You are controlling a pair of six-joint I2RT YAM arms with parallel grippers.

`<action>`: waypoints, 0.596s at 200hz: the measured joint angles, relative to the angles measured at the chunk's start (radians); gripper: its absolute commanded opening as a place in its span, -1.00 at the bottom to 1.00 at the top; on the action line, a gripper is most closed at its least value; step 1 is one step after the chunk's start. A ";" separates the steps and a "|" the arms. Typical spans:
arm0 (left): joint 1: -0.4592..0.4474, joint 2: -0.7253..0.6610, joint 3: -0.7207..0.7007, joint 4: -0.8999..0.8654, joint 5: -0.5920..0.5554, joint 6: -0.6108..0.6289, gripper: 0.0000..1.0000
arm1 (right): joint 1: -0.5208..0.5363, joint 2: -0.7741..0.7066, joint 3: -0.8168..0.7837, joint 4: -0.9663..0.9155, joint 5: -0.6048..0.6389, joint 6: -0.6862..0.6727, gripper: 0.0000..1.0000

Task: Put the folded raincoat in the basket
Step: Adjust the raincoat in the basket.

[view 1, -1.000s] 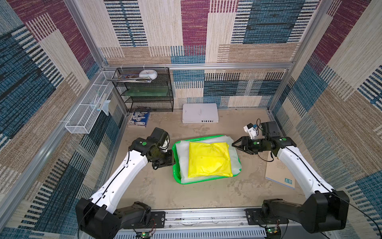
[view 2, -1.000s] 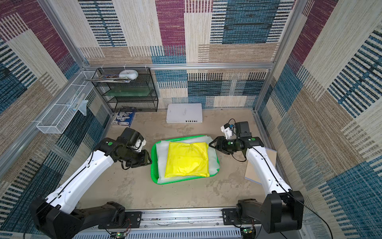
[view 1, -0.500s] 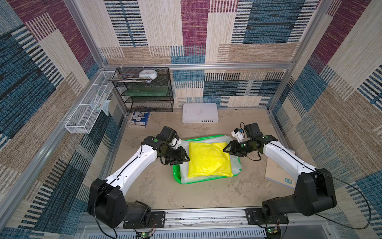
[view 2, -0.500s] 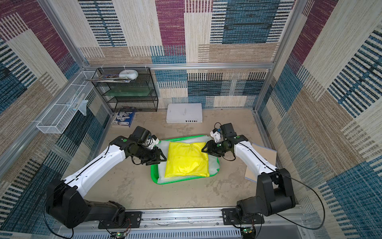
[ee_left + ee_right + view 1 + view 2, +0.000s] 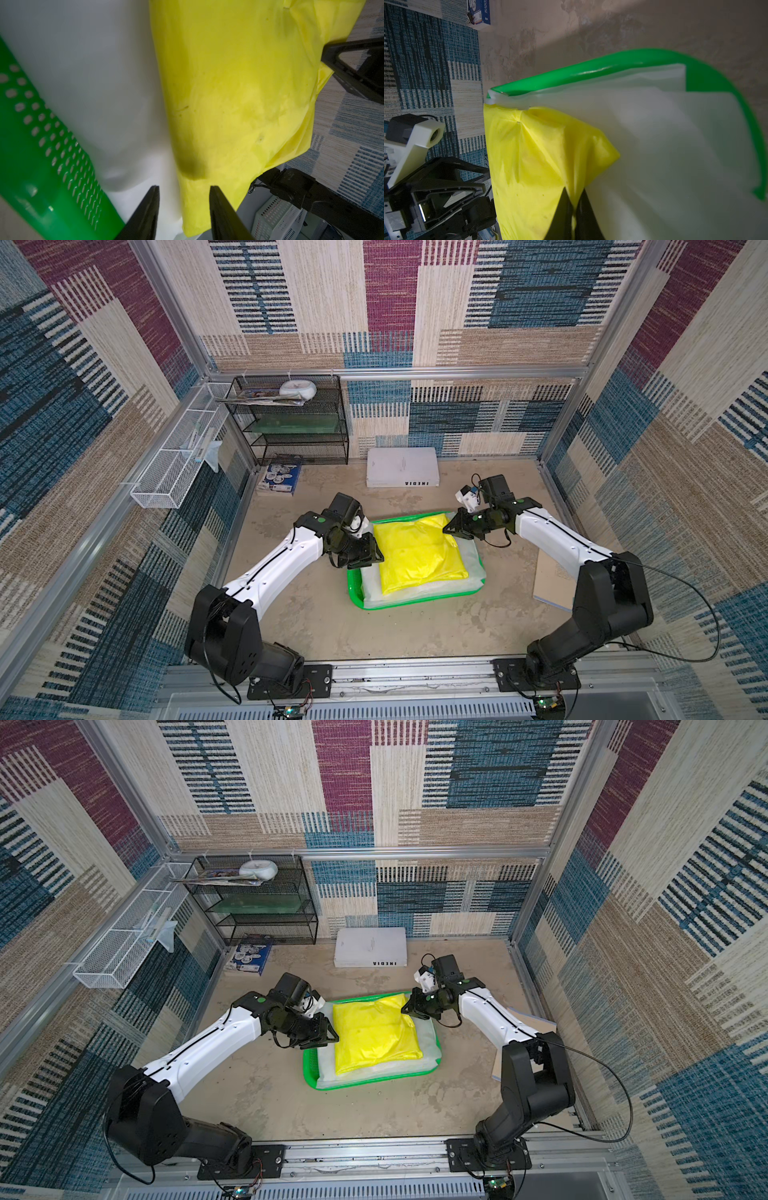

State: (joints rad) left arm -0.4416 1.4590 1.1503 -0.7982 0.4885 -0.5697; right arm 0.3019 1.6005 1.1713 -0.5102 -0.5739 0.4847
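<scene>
Yellow raincoat [image 5: 415, 556], white sheet [image 5: 93, 83], green hole-dotted basket [image 5: 31, 145].

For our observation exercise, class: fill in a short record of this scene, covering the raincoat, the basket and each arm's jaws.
Basket: green, perforated walls, between the two arms
Raincoat: yellow, folded, lying in the basket on a white folded layer
Left arm: jaws apart, astride the raincoat's edge
Right arm: jaws shut, pinching a raincoat corner
</scene>
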 measured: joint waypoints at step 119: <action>-0.005 0.001 0.116 -0.023 0.010 0.004 -0.79 | 0.011 -0.084 0.066 -0.039 0.035 -0.010 -0.45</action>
State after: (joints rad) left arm -0.4461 1.4601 1.2663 -0.8215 0.4980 -0.5659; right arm 0.3134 1.5166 1.2369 -0.5495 -0.5385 0.4751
